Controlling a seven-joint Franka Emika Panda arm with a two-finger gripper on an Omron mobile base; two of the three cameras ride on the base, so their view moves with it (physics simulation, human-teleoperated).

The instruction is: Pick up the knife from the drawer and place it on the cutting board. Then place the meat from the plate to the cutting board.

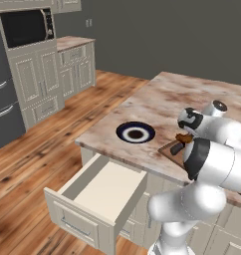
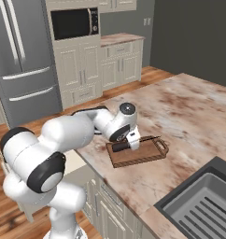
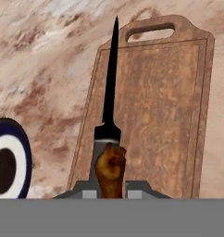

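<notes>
Arm bent over hard at the elbow, wrist dropped low over the cutting board, gripper aimed down and along its length. In the hand view, jaws pinched on the meat, a small reddish-brown lump sitting right between the fingertips just above the board's near end. Same lump visible as a brown speck at the gripper in the left base view, with the board poking out below it.

Knife lying on the cutting board along its left edge, black handle toward the hand, thin blade pointing at the slotted handle end. From the right base view, knife across the board's back half, tip near the board's dark handle.

Plate with navy rim and white centre on the counter beside the board, a dark spot in the middle; also peeking in at the left of the hand view.

Drawer pulled wide open under the counter edge, pale inside.

Marbled pinkish countertop, sink off at the lower right, wood plank floor, cream cabinets, microwave and steel fridge at the back.
</notes>
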